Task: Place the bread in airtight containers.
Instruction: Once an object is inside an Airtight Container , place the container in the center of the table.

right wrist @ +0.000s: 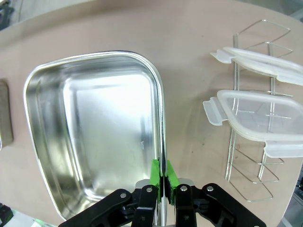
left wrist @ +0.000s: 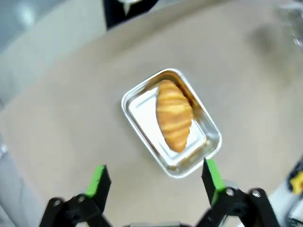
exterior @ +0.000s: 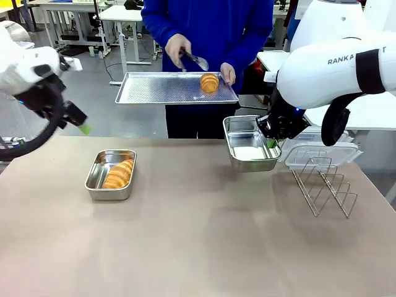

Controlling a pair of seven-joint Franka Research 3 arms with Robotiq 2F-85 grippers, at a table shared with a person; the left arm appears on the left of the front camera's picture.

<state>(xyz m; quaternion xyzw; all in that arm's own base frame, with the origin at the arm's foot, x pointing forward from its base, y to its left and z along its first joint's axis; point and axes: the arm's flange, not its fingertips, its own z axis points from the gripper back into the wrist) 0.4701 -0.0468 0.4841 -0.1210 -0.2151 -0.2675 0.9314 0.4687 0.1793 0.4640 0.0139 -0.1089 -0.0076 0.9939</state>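
Steel pan, rim pinched in the right claw — croissant lay just beyond, up-left; left claw gaped empty.

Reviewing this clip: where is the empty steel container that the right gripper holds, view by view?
Front view: empty steel container right of centre, right rim in the right gripper.
Right wrist view: left and centre, rim pinched between green pads at the bottom.
Left wrist view: the central pan is the other container, holding a croissant.
Shared landmark: tan table; wire rack in front and right wrist views.
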